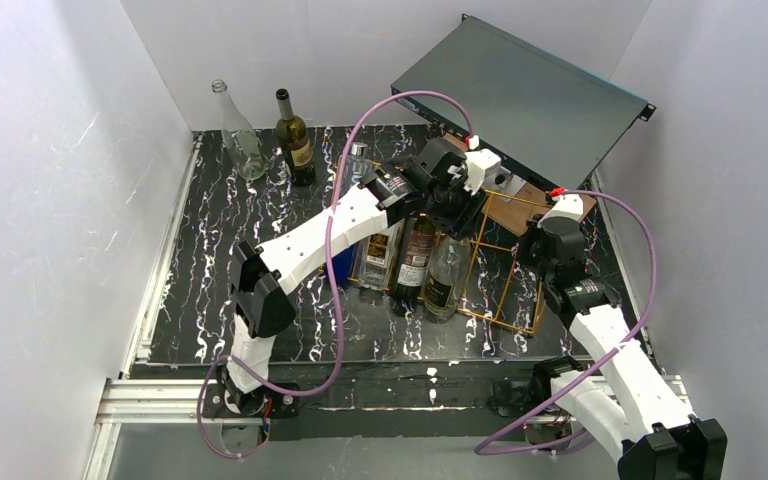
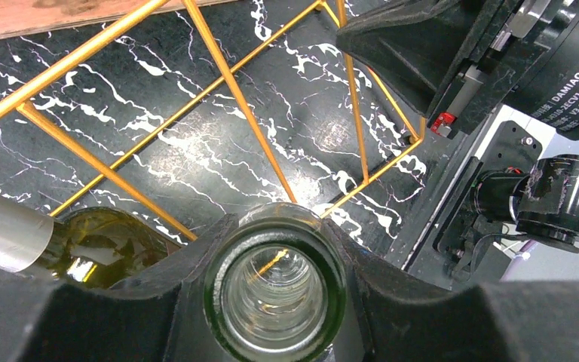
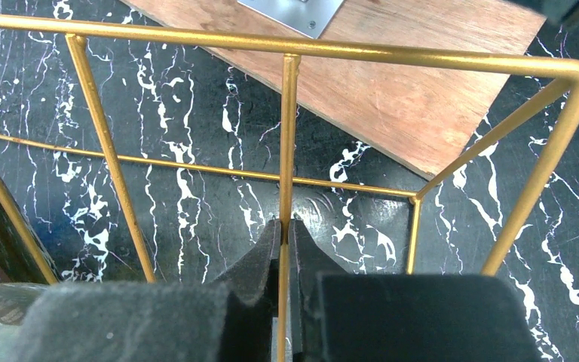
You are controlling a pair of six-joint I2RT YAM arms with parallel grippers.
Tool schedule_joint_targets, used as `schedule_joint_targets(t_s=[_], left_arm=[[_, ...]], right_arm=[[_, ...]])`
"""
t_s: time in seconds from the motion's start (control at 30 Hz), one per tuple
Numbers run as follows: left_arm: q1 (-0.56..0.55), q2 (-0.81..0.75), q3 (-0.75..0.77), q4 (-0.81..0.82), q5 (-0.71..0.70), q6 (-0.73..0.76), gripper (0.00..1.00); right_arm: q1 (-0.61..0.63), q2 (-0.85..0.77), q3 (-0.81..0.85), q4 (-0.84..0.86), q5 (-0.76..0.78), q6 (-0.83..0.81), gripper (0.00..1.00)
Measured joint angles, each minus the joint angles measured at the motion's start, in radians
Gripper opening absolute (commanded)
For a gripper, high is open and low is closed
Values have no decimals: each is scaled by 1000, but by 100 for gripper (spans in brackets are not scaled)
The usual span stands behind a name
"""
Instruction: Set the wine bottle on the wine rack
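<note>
In the left wrist view I get only the open mouth and rim of the pale green glass wine bottle (image 2: 275, 298); its body is hidden behind its own neck. The left gripper (image 2: 275, 253) is pinching that neck, with a black finger (image 2: 188, 271) tight against each side. Just beside it lies an olive-green bottle with a silver foil neck (image 2: 15, 237), cut off by the left edge.

From overhead, the wrist housing and camera cover those fingers and the neck they hold. The wine bottle's clear body shows below them, lying among the wires of the orange-gold wire wine rack (image 1: 505, 285). Whether it sits fully down in a slot I cannot tell.

The right gripper (image 3: 283, 245) is pressed together on one upright wire of the wine rack, and the bottom edge cuts off its fingers. Behind it I see the black white-veined surface (image 3: 196, 113) and a brown wooden board (image 3: 392, 98).
</note>
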Motion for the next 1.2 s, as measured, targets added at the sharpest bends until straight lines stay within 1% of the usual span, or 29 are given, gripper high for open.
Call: schedule_joint_targets(t_s=[0.4,0.7,1.03,1.2], left_arm=[[0,29,0,53,-26,-1,0],[8,73,2,123,-82,-59,0],[8,101,5,169,-100,-75,0],[11,132,16,206,-106,-86,4]], right_arm=[[0,-8,-13,16,-2,0,1],[0,-8,-13,16,-3,0,1],[-1,-8,-13,16,-5,0,1],[-1,-8,-13,16,-5,-1,1]])
